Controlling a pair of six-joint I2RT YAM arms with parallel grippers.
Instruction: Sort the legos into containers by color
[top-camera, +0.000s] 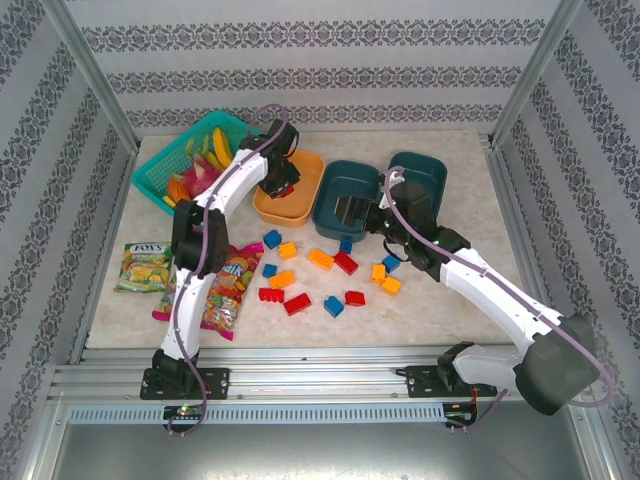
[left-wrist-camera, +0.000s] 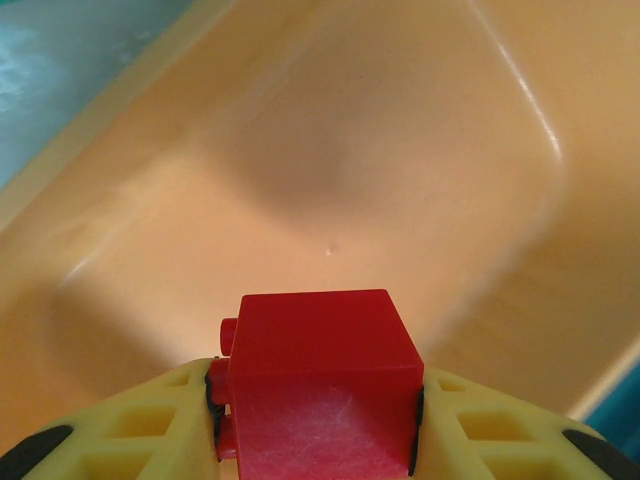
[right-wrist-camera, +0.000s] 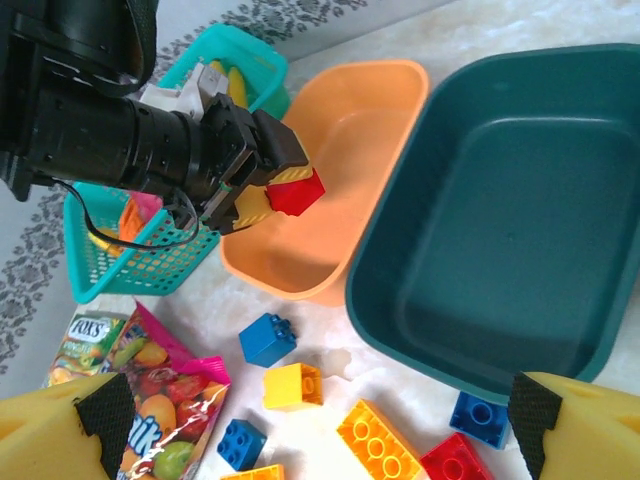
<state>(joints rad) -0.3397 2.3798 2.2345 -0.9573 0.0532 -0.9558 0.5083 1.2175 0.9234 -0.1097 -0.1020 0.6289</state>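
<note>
The pale marbled tabletop (top-camera: 470, 215) sits inside walls of patterned paper. The left jaws are clamped on a red brick (left-wrist-camera: 320, 370). Yellow fingers (left-wrist-camera: 150, 430) press both its sides, holding it above the floor of the orange tub (left-wrist-camera: 400, 150), inside the rim and over the tub's left half. The right jaws stand wide apart, gripping nothing, with fingertips (right-wrist-camera: 540, 420) spread. They hang to the right of the orange tub, over the near part of a teal tub (top-camera: 345, 190).

That tub's left rim runs just beside the orange tub's right rim. A second teal tub (top-camera: 428, 172) lies farther right. A teal basket (top-camera: 160, 168) crowds the orange tub's left side. Only a narrow band of bare tabletop separates the orange tub's near rim from the loose legos (top-camera: 297, 304); a blue brick (right-wrist-camera: 268, 338) lies closest. Candy bags (top-camera: 145, 267) lie to the near left of the orange tub.
</note>
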